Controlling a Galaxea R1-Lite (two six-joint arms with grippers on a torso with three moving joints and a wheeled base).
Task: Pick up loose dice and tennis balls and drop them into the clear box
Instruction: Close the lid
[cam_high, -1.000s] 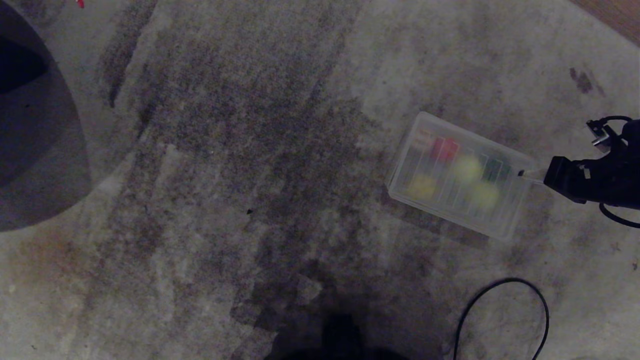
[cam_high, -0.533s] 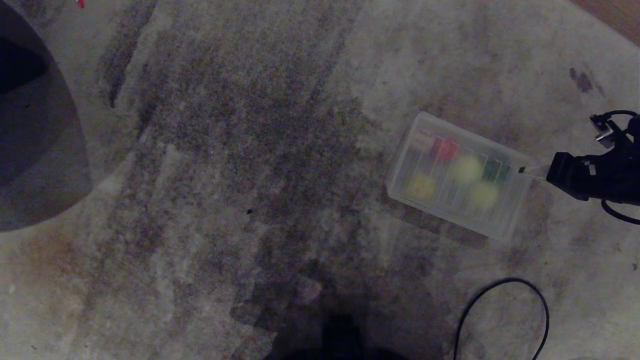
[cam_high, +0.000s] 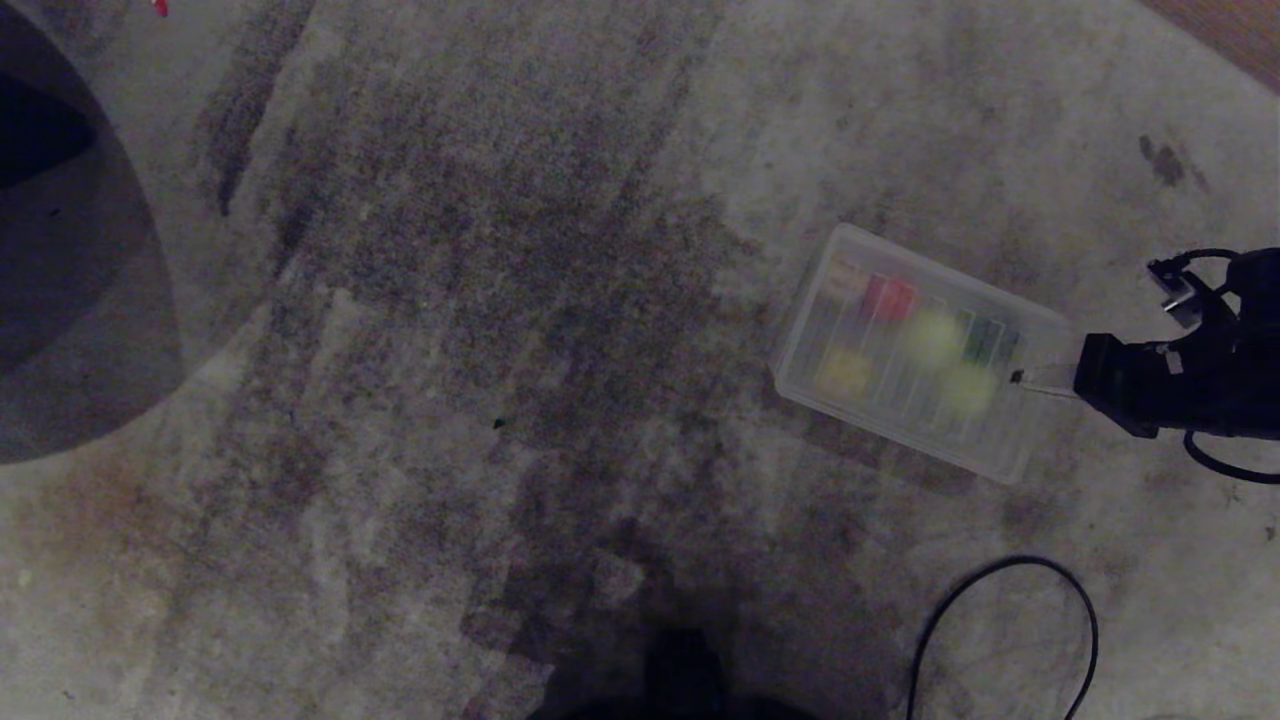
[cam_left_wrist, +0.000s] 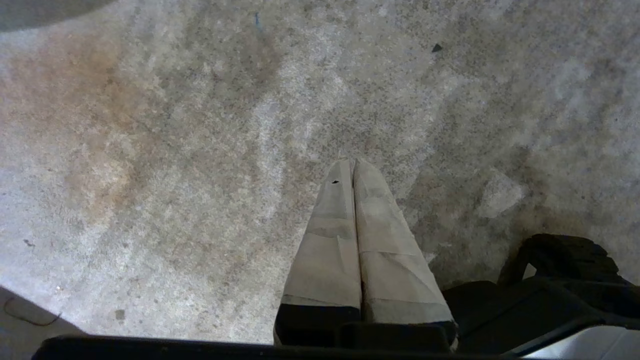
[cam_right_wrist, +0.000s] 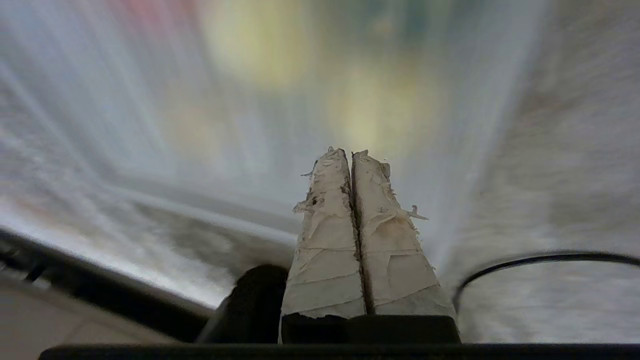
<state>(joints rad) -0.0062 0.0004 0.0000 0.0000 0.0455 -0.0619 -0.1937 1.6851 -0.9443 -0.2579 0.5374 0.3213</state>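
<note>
Head view is showing the clear box (cam_high: 1000, 455) lying on a stained grey carpet (cam_high: 450, 300), and it is already holding what look like all the loose pieces: two tennis balls (cam_high: 932, 338) sitting side by side toward the box's right half, a red die (cam_high: 888, 297) near its far edge, a yellow die (cam_high: 845, 372) near its left end, and a pale die (cam_high: 843, 280) in the far left corner. A ribbed translucent lid seems to be lying over them, blurring everything inside; a dark green patch near the right end is too blurred to name. No dice or balls are lying on the carpet around the box, so the collecting part is looking finished, judging from this.

Just right of the box, the right gripper (cam_high: 1020, 378) is reaching in with its taped fingers (cam_right_wrist: 345, 200) pressed together, empty, its tip over the box's right end. The left gripper (cam_left_wrist: 353, 170) is hanging parked, closed on nothing, over bare carpet away from the box. A black cable (cam_high: 1000, 620) is looping on the carpet near the box's near side.
</note>
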